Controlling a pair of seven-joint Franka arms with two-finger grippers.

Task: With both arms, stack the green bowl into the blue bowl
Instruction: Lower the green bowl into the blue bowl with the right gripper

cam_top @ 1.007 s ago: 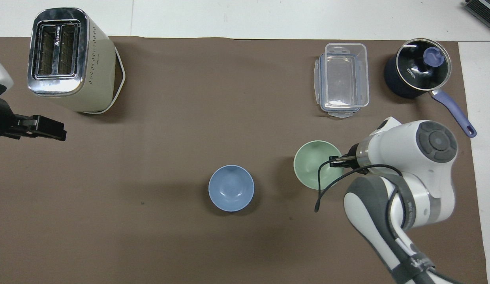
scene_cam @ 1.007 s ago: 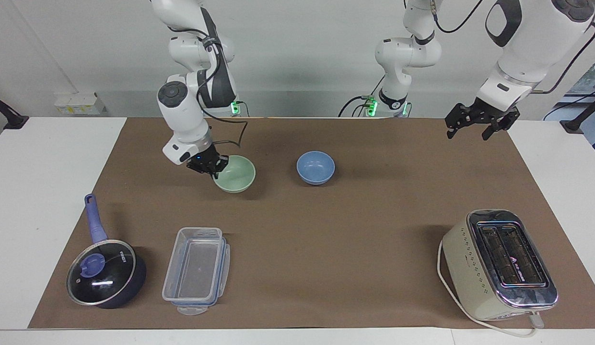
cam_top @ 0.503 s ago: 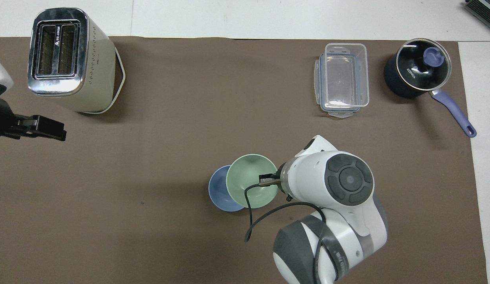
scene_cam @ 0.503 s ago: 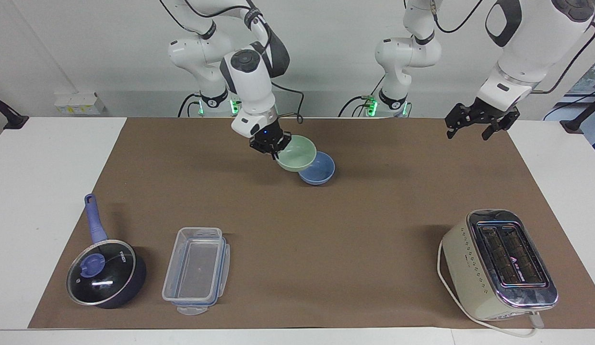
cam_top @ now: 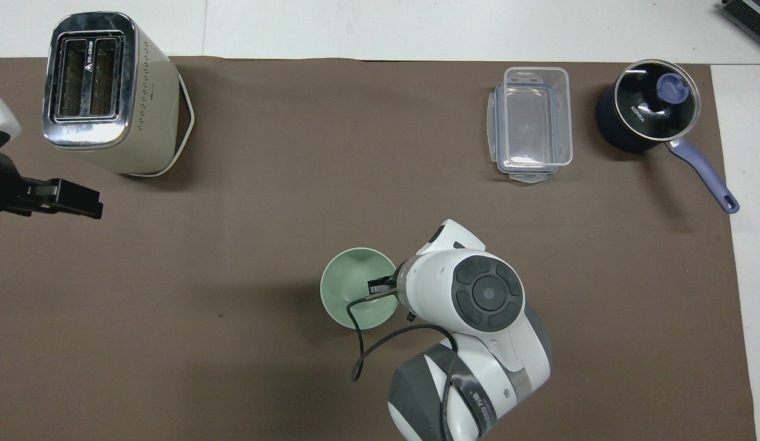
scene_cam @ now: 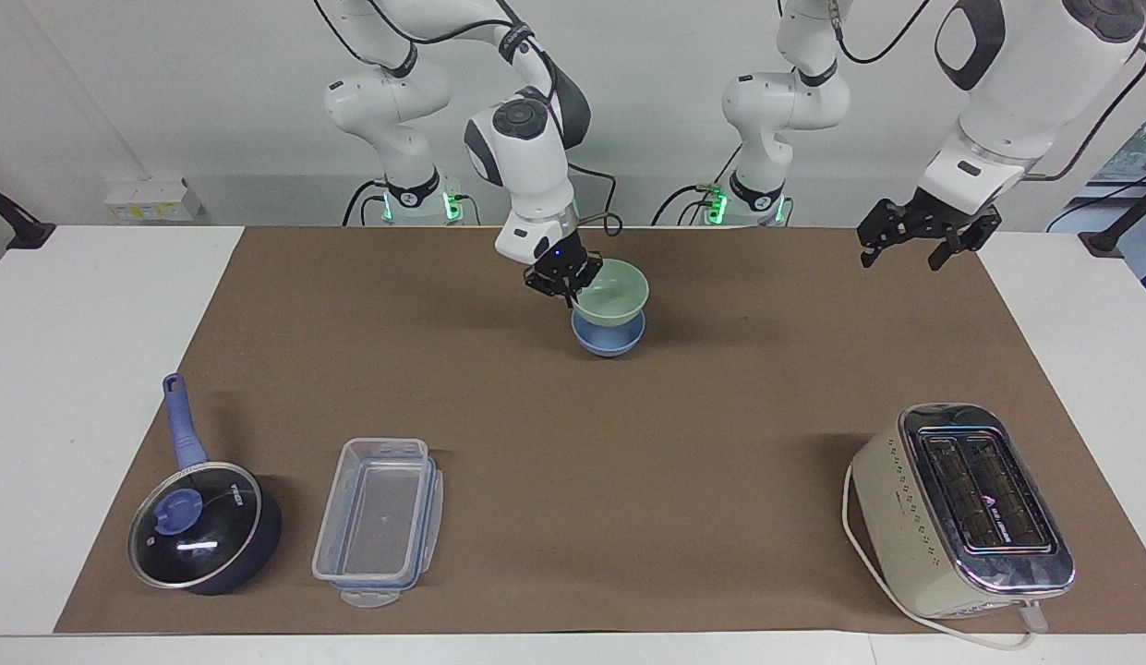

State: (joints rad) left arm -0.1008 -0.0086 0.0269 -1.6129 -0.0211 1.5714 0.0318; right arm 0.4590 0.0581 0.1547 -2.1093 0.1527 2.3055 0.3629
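Observation:
My right gripper [scene_cam: 565, 277] is shut on the rim of the pale green bowl [scene_cam: 614, 288] and holds it directly over the blue bowl [scene_cam: 609, 342], on the mat close to the robots. The green bowl's bottom dips to the blue bowl's rim; I cannot tell whether it rests in it. In the overhead view the green bowl [cam_top: 355, 294] covers the blue bowl, and the right gripper [cam_top: 380, 286] is mostly hidden under its own arm. My left gripper [scene_cam: 903, 257] hangs open and empty above the mat at the left arm's end, also seen in the overhead view [cam_top: 92, 205], and waits.
A cream toaster [scene_cam: 960, 508] stands at the left arm's end, far from the robots. A clear plastic container [scene_cam: 379, 522] and a dark blue lidded saucepan [scene_cam: 203, 526] stand at the right arm's end, also far from the robots.
My right gripper lifted the green bowl off the mat and carried it toward the left arm's end, until it came over the blue bowl. The left arm has not moved.

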